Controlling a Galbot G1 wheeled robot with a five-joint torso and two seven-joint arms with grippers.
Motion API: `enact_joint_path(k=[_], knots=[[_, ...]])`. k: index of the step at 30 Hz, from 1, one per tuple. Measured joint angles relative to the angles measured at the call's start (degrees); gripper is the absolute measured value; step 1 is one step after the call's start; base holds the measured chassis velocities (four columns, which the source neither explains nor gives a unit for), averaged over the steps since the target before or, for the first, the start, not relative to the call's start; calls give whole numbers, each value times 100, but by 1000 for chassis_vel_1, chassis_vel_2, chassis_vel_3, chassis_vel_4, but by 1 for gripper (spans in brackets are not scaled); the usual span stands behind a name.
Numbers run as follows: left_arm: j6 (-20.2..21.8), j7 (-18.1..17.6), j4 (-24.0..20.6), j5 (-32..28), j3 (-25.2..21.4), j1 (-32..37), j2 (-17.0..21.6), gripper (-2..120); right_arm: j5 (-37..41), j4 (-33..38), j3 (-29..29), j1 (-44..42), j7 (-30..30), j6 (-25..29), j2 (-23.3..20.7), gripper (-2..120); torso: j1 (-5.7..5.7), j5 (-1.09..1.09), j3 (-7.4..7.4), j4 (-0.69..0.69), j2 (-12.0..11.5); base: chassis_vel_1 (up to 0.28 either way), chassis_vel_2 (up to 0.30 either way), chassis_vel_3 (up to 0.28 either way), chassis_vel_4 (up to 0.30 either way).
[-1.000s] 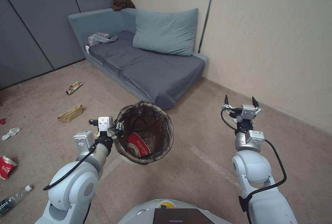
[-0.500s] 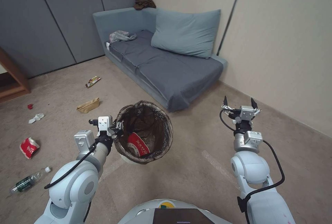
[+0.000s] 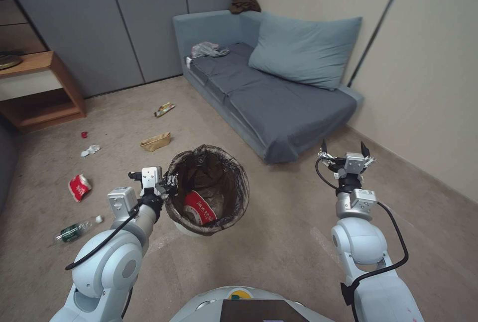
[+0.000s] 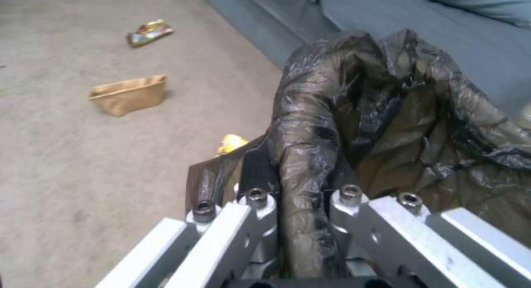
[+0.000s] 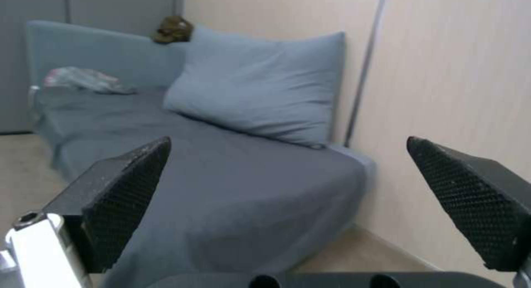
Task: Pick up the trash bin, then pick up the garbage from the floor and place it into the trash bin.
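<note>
The trash bin (image 3: 208,190) hangs off the floor in front of the robot, its dark liner-covered rim pinched in the closed left gripper (image 3: 168,182) at the bin's left edge, and a red-and-white wrapper (image 3: 199,207) lies inside it. The right gripper (image 3: 344,149) is held up well apart on the right, empty, its fingers (image 5: 130,188) spread wide toward the grey sofa (image 3: 279,98). On the floor to the left of the bin lie the tan paper bag (image 3: 156,141), another red-and-white wrapper (image 3: 79,186), a clear green-labelled bottle (image 3: 77,229), a yellow wrapper (image 3: 164,109) and a white tissue wad (image 3: 90,150).
</note>
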Motion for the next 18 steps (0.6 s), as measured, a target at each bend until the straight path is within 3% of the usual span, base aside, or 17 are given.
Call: enact_joint_path(k=[18], knots=[[0, 35, 50, 48, -6, -17, -2, 6, -25, -14, -40, -34, 12, 19, 26, 100, 1, 0, 0, -1, 0, 90, 87, 91, 92]])
